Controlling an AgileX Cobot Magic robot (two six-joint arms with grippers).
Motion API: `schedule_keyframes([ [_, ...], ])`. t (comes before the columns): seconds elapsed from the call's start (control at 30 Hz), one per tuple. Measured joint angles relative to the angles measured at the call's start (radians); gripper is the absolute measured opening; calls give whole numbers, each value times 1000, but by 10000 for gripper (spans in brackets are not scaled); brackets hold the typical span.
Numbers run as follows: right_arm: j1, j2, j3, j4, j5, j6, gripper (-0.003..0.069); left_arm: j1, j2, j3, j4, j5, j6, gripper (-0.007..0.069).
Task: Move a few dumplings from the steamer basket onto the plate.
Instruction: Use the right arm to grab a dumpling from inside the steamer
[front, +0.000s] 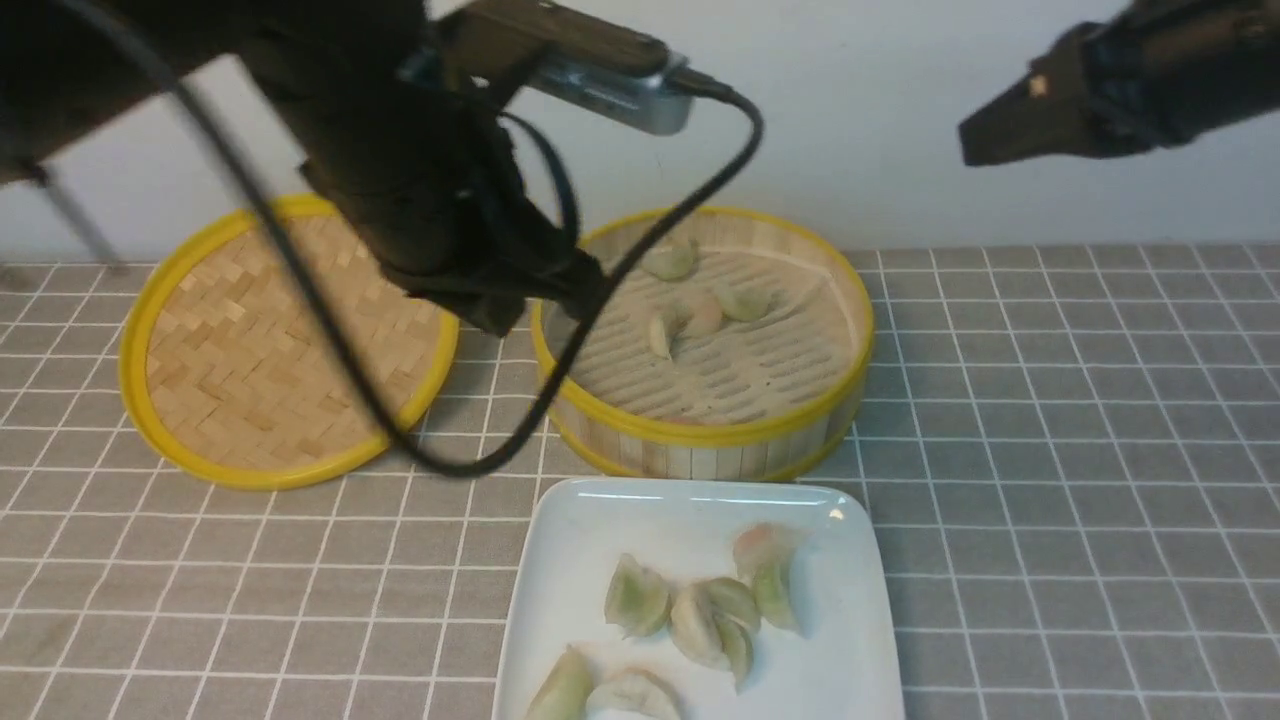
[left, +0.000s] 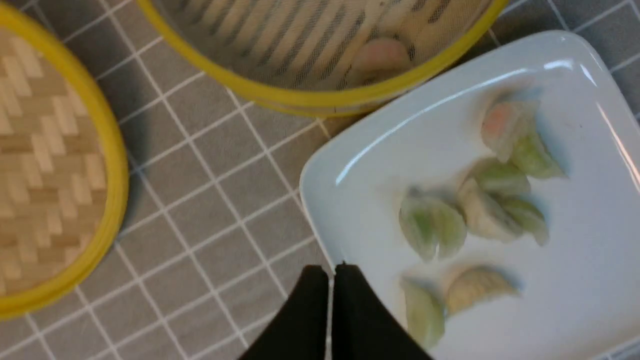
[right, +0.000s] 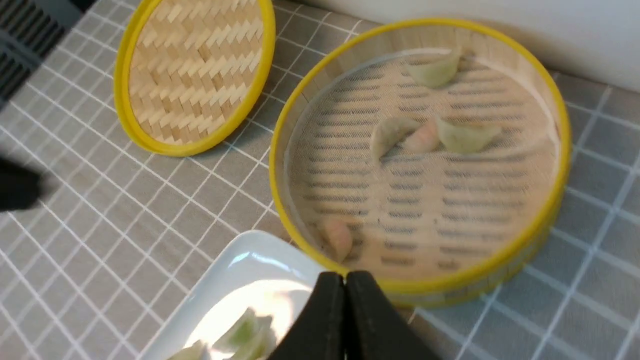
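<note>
The steamer basket (front: 850, 330) stands at the back centre and holds several dumplings (front: 700, 315), one of them pink by its near wall (right: 337, 237). The white plate (front: 560, 540) lies in front of it with several pale green and whitish dumplings (front: 637, 597) on it. My left gripper (left: 327, 270) is shut and empty, raised over the plate's left edge (left: 320, 165). My right gripper (front: 965, 140) is shut and empty, held high at the upper right. In the right wrist view its tips (right: 345, 277) point at the basket's near rim (right: 450, 280).
The flat woven lid (front: 280, 340) with a yellow rim lies to the left of the basket. The left arm and its cable (front: 470, 460) hang in front of the lid and the basket's left side. A grey checked cloth (front: 1080, 480) covers the table.
</note>
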Motion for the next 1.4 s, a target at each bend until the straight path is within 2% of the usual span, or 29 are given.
schedule_keyframes([
  [0.17,90,241,-216,-69,-1,-43,3,4,-233,198,-9,14,-20,-5],
  [0.23,126,410,-352,-113,-1,-48,45,4,-357,269,-15,20,-46,-5],
  [0.27,127,410,-362,-117,-1,-48,45,4,-366,273,-15,20,-46,-5],
  [0.43,148,679,-592,-226,23,-29,192,4,-553,313,-9,24,-97,-5],
  [0.47,151,736,-644,-252,35,-25,243,4,-592,314,-9,24,-103,-5],
  [0.53,155,775,-683,-271,43,-24,286,4,-616,314,-9,25,-105,-5],
  [0.63,174,850,-755,-299,46,-26,388,4,-680,314,-9,28,-107,-5],
  [0.73,186,875,-767,-306,20,-49,428,4,-699,315,-9,33,-109,-5],
  [1.1,197,942,-767,-403,-96,-77,430,4,-701,317,5,42,-109,-5],
  [1.2,197,945,-767,-403,-106,-75,393,4,-701,317,5,42,-109,-5],
  [1.33,198,947,-777,-397,-96,-51,267,4,-701,317,9,42,-109,-5],
  [1.4,198,944,-795,-414,-67,-35,250,4,-701,317,11,42,-109,-5],
])
